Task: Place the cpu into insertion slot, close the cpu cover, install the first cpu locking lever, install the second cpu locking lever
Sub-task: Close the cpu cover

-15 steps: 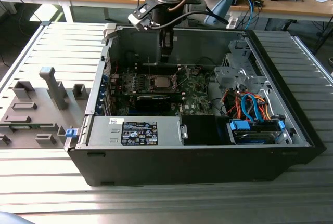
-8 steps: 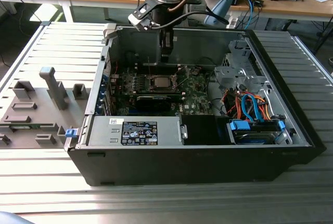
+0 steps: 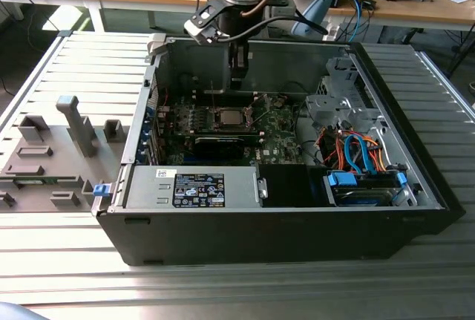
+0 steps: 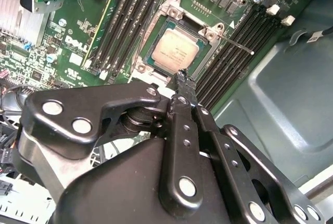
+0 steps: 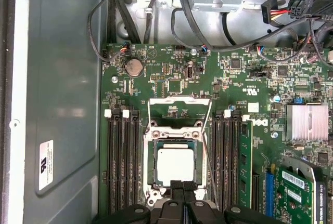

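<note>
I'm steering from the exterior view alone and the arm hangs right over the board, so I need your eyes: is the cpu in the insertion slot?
Observer: Yes. In the first wrist view the cpu lies flat inside the insertion slot, silver top up.
Operator: And the cpu cover, is it down?
Observer: No. The cpu cover is open, swung back beyond the slot, with green board showing through its window.
Operator: Is the pincer carrying anything?
Observer: No. The pincer is shut and empty, its tips over the slot edge opposite the cover.
</note>
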Robot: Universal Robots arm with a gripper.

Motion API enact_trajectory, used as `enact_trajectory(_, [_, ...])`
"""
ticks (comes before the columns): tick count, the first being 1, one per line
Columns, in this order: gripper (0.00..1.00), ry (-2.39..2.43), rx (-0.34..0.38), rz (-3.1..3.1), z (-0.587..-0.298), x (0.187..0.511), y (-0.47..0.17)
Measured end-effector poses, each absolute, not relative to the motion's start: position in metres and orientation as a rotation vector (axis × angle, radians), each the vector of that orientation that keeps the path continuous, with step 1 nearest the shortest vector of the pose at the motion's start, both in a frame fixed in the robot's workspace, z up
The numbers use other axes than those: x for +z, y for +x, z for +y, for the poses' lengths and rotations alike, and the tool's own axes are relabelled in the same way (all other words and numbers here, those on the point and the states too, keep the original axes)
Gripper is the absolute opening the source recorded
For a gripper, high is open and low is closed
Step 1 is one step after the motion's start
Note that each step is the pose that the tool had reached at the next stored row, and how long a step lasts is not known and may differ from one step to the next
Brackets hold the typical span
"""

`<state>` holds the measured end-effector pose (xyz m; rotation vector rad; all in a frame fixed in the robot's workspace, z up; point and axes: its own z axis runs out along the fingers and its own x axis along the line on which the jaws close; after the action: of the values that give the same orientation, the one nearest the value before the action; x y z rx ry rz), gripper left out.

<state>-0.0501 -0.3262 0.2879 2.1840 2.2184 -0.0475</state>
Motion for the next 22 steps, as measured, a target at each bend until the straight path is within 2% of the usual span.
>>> enact_trajectory(15, [0.11, 2.184, -0.047, 2.219, -0.3261, 0.287, -0.0453])
enact_trajectory(22, [0.11, 2.195, -0.024, 2.229, -0.3287, 0.2872, -0.0438])
